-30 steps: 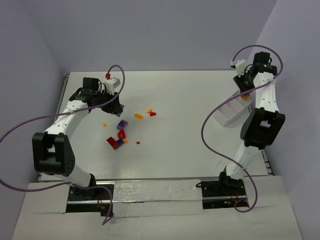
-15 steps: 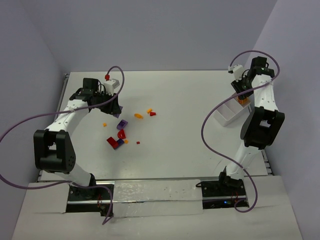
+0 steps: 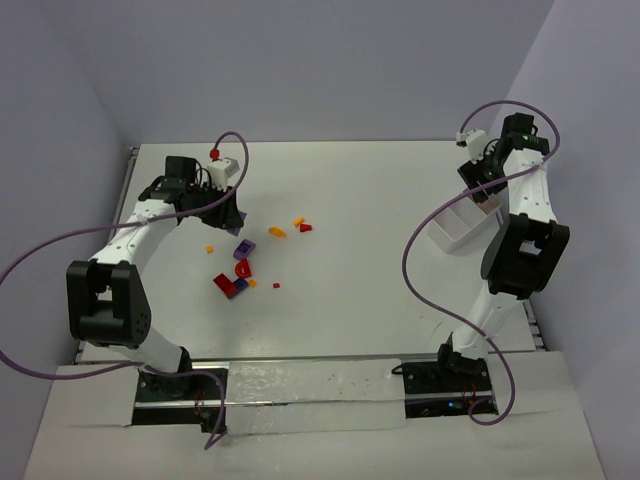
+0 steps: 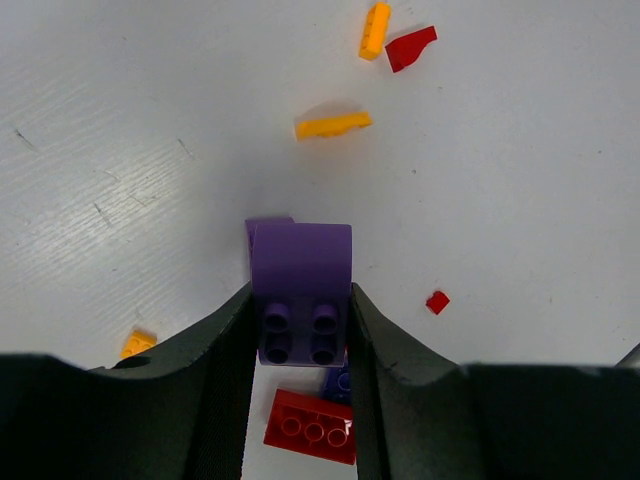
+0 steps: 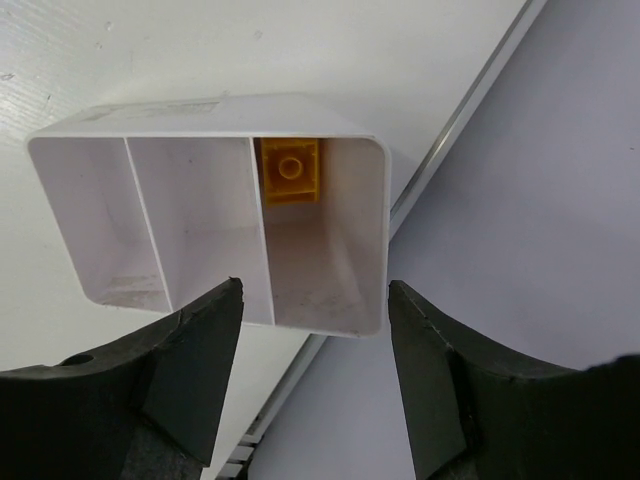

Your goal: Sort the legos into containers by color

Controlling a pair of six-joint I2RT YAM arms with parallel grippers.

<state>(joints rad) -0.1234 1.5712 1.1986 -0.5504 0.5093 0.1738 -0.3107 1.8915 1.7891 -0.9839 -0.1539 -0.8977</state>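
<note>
**benchlurker:** Standing next to the rig. Where is everything compared to the white tub (image 3: 455, 226)?

**tub_watcher:** The right gripper (image 5: 313, 290) hangs straight over the tub. Its fingers are spread wide with nothing between them, so it's fully let go. The wrist view looks right down into the tub's three compartments. One orange brick (image 5: 290, 170) lies in the end compartment, the one nearest the rail at the table (image 3: 380, 200) edge. It's tucked up against that compartment's end wall.

**benchlurker:** And the other arm?

**tub_watcher:** The left gripper (image 4: 300, 300) is well apart from the tub, way across the table on the left arm's side. It's clamped on a purple brick (image 4: 300, 270), with a finger pressed flat against each side. Four round knobs on the brick face the wrist camera.

**benchlurker:** Rest of the legos?

**tub_watcher:** The loose pieces (image 3: 240, 272) are all over on that same side, well apart from the tub and scattered near the left gripper. There's a red plate (image 4: 310, 428) right under the purple brick and a tiny red bit (image 4: 437, 301) just beside it. A red wedge (image 4: 411, 47) and a few orange bits (image 4: 333, 125) sit a little further out on the white tabletop.
</note>
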